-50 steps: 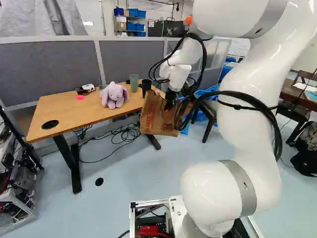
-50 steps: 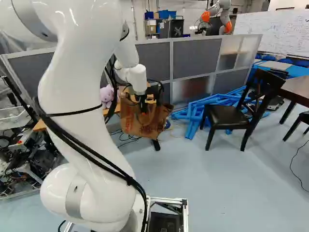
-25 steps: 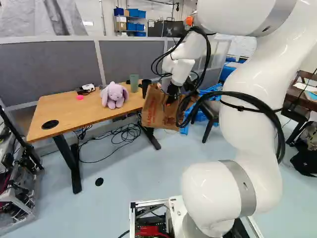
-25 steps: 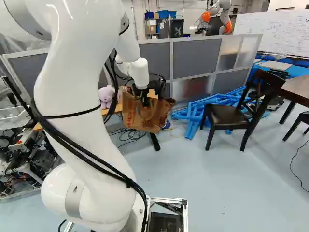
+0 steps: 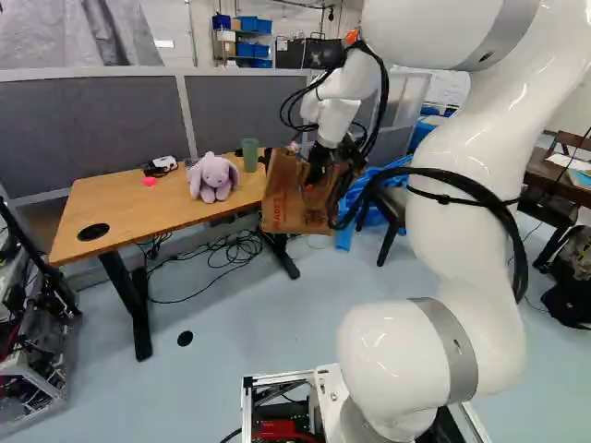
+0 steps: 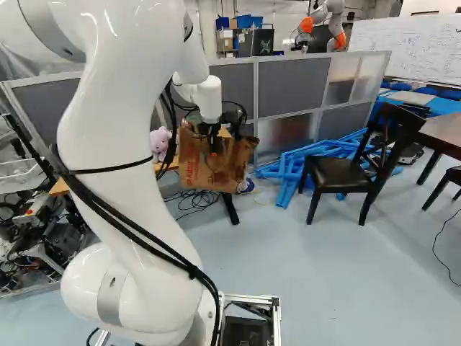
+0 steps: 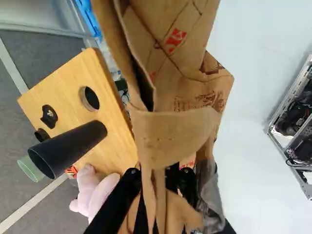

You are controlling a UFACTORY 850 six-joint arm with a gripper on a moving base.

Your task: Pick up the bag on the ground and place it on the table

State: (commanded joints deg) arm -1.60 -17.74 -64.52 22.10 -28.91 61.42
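In the right base view my gripper (image 6: 214,143) is shut on the handle of the brown paper bag (image 6: 198,169), which hangs off the floor beside the table's near right end. In the left base view the bag's upper part overlaps the end of the wooden table (image 5: 138,210). Seen from the wrist, the gripper (image 7: 158,183) has the folded paper handle (image 7: 170,134) between its fingers; the bag (image 7: 195,87) stretches ahead of it, and the tabletop (image 7: 114,141) lies to one side. The paper partly covers the fingertips.
A purple plush rabbit (image 5: 213,177), a green cup (image 5: 250,154) and a black cup (image 7: 68,148) stand on the table near the bag. Cables lie beneath it. Grey partitions run behind. Blue frames (image 6: 288,169) and a dark chair (image 6: 338,173) are further right; another robot (image 6: 331,25) is behind.
The arm has raised the bag, held in the gripper, and its bottom edge hangs higher against the table leg. The bag has swung a little and now covers most of the black cup in the left base view.
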